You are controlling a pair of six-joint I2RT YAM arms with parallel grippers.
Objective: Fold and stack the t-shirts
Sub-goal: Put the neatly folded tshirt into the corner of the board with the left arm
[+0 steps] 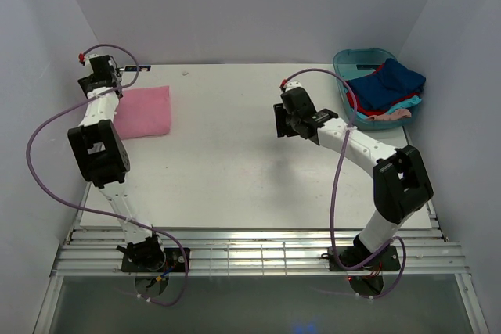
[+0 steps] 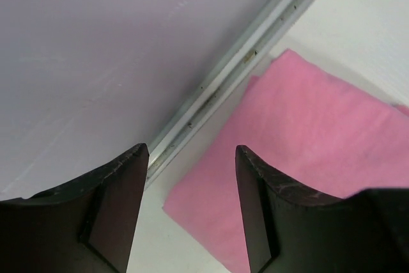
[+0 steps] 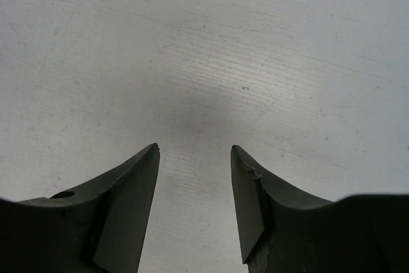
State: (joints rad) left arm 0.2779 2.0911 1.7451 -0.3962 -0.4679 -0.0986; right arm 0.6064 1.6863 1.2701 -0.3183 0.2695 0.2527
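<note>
Pink cloth, the folded t-shirt (image 1: 145,111), was seen lying flat at the far left of the table (image 1: 235,177), the left gripper (image 2: 190,158) held over its corner, jaws parted and empty. The right gripper (image 3: 195,151), likewise agape, was poised above bare tabletop. Next, one garment alone should be pinched from the heap of shirts (image 1: 387,84) in the teal tub (image 1: 352,59).

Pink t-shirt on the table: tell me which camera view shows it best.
Top external: it shows almost the whole pink t-shirt, folded flat at the far left of the table. The left wrist view shows only part of it, close up, partly behind its own fingers. The right wrist view shows none of it.
</note>
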